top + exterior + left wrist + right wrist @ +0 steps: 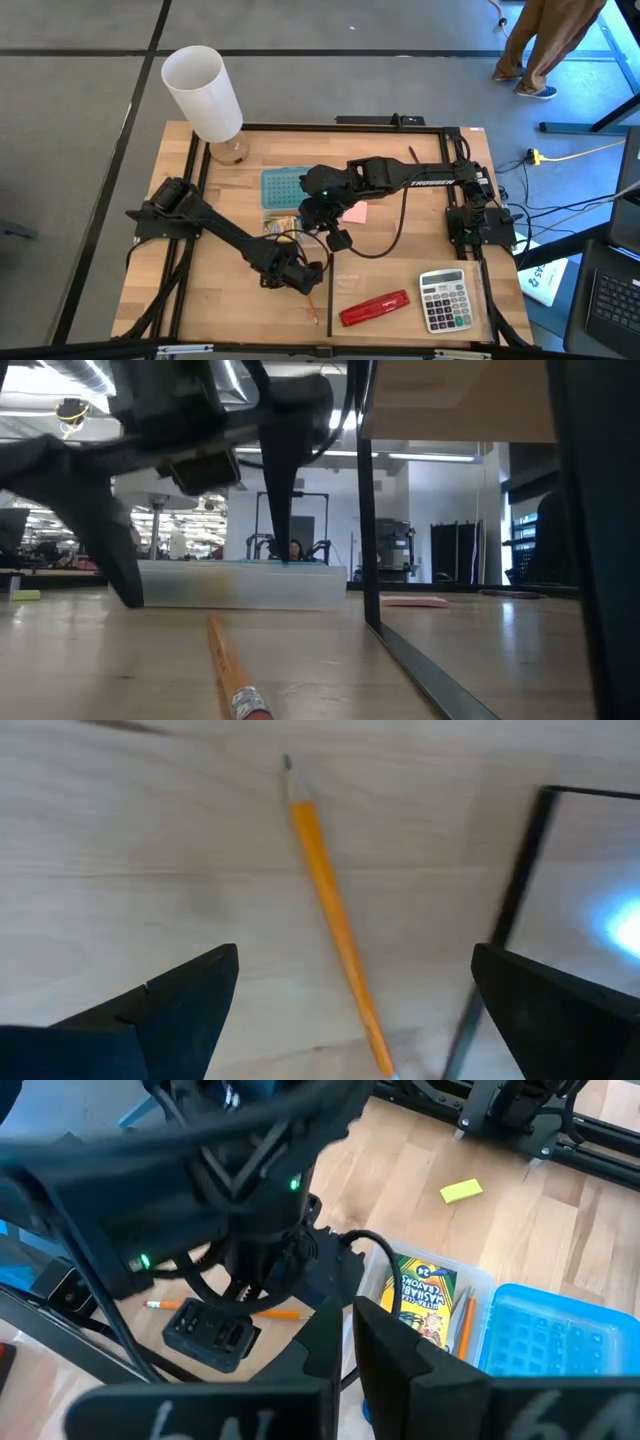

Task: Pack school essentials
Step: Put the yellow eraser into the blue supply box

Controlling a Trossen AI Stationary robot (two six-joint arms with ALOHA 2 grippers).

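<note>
Currently left end effector [350,1010] hangs open over pencil [335,925] near desk's [400,250] front edge; thin shaft may roll on closing. Right end effector [350,1330] appears closed, empty.

The orange pencil [330,910] lies flat on the bare wood of the table, near its front edge, its sharpened tip exposed and its metal ferrule and pink eraser end [250,705] pointing toward the low camera. The yellow-green crayon box [425,1302] lies flat inside a clear container, with another orange pencil [467,1325] just beside it. The yellow eraser [461,1191] rests alone on the tabletop. The pink sticky-note pad [353,211] lies flat mid-table.
</note>
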